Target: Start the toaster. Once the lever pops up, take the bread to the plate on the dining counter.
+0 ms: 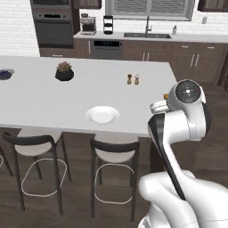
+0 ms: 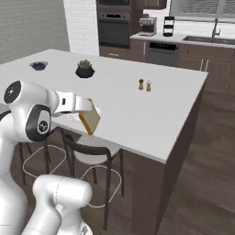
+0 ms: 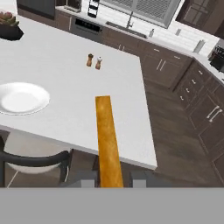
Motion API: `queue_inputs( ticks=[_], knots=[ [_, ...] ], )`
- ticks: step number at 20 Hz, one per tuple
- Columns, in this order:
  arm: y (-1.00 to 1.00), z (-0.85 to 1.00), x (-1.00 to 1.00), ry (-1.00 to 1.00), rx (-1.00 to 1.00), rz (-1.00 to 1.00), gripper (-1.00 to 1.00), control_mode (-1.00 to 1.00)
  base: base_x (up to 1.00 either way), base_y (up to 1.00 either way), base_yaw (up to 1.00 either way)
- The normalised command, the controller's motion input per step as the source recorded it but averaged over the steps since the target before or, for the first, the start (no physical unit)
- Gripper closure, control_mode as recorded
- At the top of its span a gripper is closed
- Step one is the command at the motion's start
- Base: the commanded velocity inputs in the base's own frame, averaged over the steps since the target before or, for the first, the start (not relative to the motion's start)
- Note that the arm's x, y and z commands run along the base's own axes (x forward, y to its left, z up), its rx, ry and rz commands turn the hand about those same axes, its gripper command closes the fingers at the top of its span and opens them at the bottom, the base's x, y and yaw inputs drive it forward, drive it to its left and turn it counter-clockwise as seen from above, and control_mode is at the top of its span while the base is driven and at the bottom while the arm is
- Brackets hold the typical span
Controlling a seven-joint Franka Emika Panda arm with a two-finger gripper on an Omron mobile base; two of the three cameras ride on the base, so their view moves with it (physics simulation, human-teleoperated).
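My gripper (image 2: 86, 110) is shut on the bread (image 2: 90, 118), a golden-yellow slice held on edge. In the hand view the bread (image 3: 107, 140) rises as a narrow strip from between the fingertips of the gripper (image 3: 111, 179), above the near edge of the dining counter (image 3: 65, 61). The white plate (image 3: 22, 98) lies on the counter to the left of the slice, apart from it. From the left base the plate (image 1: 102, 114) sits near the front edge of the counter (image 1: 44, 98), left of my hand. A dark box (image 3: 217, 57), cut by the frame edge, stands on the side worktop; I cannot tell if it is the toaster.
Salt and pepper shakers (image 1: 132, 79) stand mid-counter toward the right end. A potted plant (image 1: 64, 71) and a small bowl (image 1: 5, 73) sit further left. Stools (image 1: 113, 153) are tucked under the near edge. Dark cabinets, sink and oven line the back wall.
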Motion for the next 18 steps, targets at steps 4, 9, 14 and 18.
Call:
queue_inputs(
  ticks=[4,9,14,18],
  knots=[
    [0.0,0.0,0.0,0.0,0.0,0.0,1.0,1.0,0.55,0.79,0.09],
    [0.0,0.0,0.0,0.0,0.0,0.0,1.0,1.0,0.67,0.33,0.01],
    [0.0,0.0,0.0,0.0,0.0,0.0,1.0,1.0,0.58,0.0,-0.15],
    [0.0,0.0,0.0,0.0,0.0,0.0,1.0,1.0,0.61,0.05,-0.18]
  ],
)
